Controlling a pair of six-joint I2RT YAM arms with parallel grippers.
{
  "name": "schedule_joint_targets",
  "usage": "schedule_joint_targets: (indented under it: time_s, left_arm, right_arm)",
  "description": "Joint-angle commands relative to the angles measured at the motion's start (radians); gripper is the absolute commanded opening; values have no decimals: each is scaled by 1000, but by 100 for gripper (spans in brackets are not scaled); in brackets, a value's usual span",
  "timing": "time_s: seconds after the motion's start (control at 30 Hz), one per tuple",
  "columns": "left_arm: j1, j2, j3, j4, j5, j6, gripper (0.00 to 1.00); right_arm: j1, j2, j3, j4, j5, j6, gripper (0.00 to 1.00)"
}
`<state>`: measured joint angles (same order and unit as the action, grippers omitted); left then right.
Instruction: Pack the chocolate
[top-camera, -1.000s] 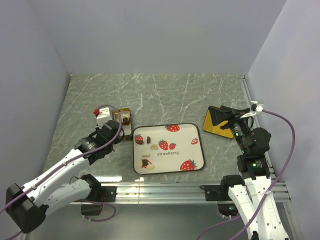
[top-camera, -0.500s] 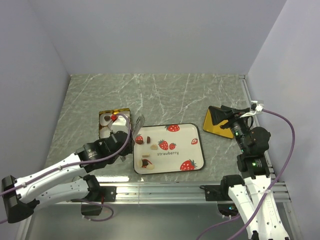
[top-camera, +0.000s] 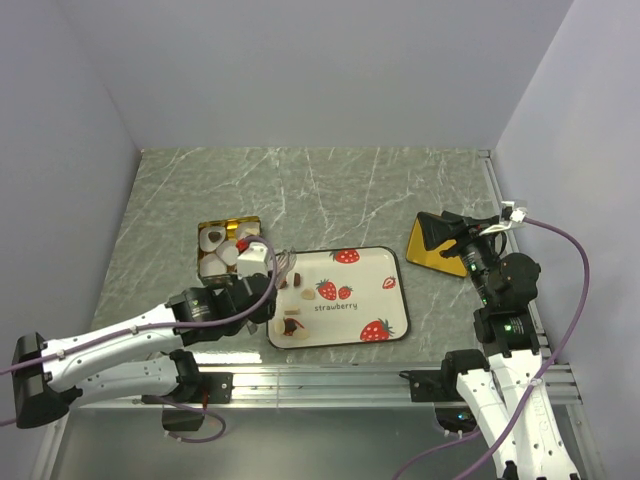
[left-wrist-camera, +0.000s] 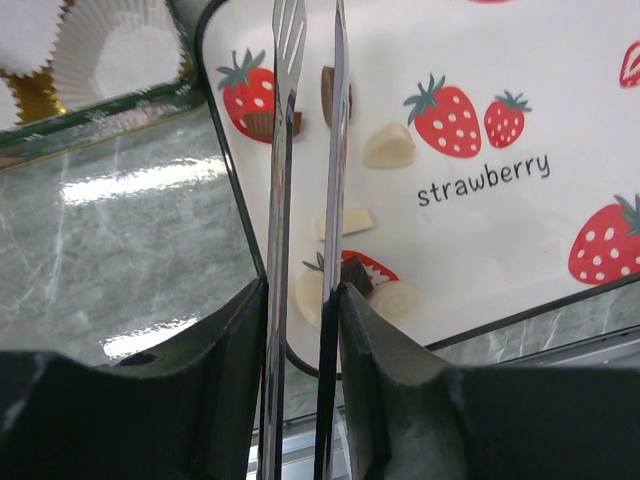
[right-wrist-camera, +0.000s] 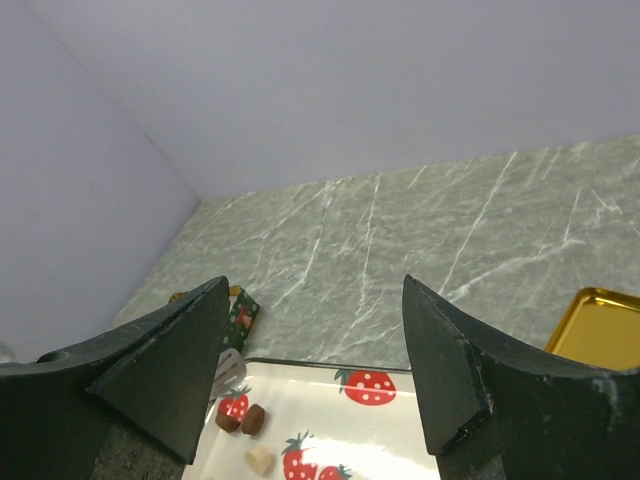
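The left gripper (left-wrist-camera: 303, 340) has its jaws pressed in on a pair of metal tongs (left-wrist-camera: 279, 200), whose two blades run out between the fingers. The blade tips stand slightly apart over the back-left part of the strawberry tray (left-wrist-camera: 470, 240). The right gripper (right-wrist-camera: 315, 290) holds nothing; its jaws are spread wide, off to the right and above the table (top-camera: 350, 190).

The chocolate (left-wrist-camera: 390, 148) lies loose on the left half of the tray. A few cream and dark lumps sit near the front rim, and more lie further back. One dark lump (left-wrist-camera: 327, 92) shows between the tong tips, but I cannot tell whether they touch it.

Beyond the tray's left corner stands the gold tin (top-camera: 203, 232). The white paper cups (left-wrist-camera: 115, 55) seen from the left wrist are empty, and the arm hides part of the tin from above. Far right, the gold lid (right-wrist-camera: 600, 330) lies apart.

Judging by this, packing has barely started. Nearly every lump has yet to be carried across, and the lid has yet to go on.
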<state>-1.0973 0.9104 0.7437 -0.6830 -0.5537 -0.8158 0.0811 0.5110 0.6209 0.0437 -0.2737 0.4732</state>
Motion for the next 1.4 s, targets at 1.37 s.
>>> schedule_joint_targets:
  time_s: [1.37]
  left_arm:
    - [-104, 209, 94, 46, -121, -20, 23]
  right_arm:
    - [8, -5, 11, 19, 1, -15, 76]
